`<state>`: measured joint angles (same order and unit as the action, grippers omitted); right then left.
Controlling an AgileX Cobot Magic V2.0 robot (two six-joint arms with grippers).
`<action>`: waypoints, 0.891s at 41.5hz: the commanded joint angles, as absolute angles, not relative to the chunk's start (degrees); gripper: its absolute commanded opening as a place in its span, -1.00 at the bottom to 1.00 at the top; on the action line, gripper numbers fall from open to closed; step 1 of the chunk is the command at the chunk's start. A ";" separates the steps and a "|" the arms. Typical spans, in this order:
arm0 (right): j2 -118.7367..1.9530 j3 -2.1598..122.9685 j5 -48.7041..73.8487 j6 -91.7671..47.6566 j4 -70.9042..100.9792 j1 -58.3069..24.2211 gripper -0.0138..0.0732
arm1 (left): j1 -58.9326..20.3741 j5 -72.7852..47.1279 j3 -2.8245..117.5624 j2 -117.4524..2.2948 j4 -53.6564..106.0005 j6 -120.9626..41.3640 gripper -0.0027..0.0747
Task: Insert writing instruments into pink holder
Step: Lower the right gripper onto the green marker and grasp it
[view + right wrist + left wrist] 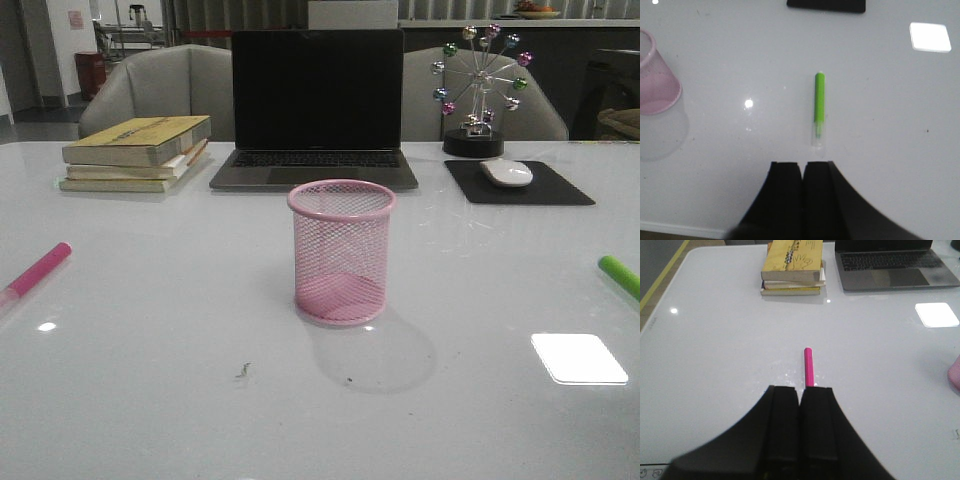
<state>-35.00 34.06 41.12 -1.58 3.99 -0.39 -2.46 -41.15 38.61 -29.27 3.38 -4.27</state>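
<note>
The pink holder (341, 252) stands upright and empty at the table's middle; its edge shows in the left wrist view (955, 374) and its side in the right wrist view (655, 75). A magenta marker (36, 270) lies flat near the table's left edge. In the left wrist view the magenta marker (809, 366) runs out from behind my left gripper (800, 390), which is shut and holds nothing. A lime green marker (620, 275) lies at the right edge. That green marker (819, 102) lies just beyond my right gripper (803, 165), shut and empty, with its pale end toward the fingers.
A stack of books (135, 152) sits at the back left, an open laptop (315, 110) behind the holder, and a mouse (507, 172) on a black pad (555, 190) at the back right beside a ferris-wheel ornament (478, 95).
</note>
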 commanded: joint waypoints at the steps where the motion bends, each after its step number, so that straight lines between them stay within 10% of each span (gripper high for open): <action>1: -37.63 35.06 37.41 -2.07 3.93 -0.11 -0.55 | -2.72 -37.25 40.51 -32.16 3.36 -4.21 -0.70; 7: -40.80 35.09 37.36 -2.07 3.93 -0.11 -0.25 | -2.72 -36.92 40.51 -35.45 3.25 -4.21 -0.55; 16: -46.29 35.16 34.52 -1.87 3.14 0.27 0.46 | -4.99 -35.18 40.51 -38.91 4.44 -4.31 0.39; 37: -74.52 47.50 30.33 0.00 3.14 3.24 0.46 | -27.19 -32.05 40.51 -40.14 4.34 -5.93 0.40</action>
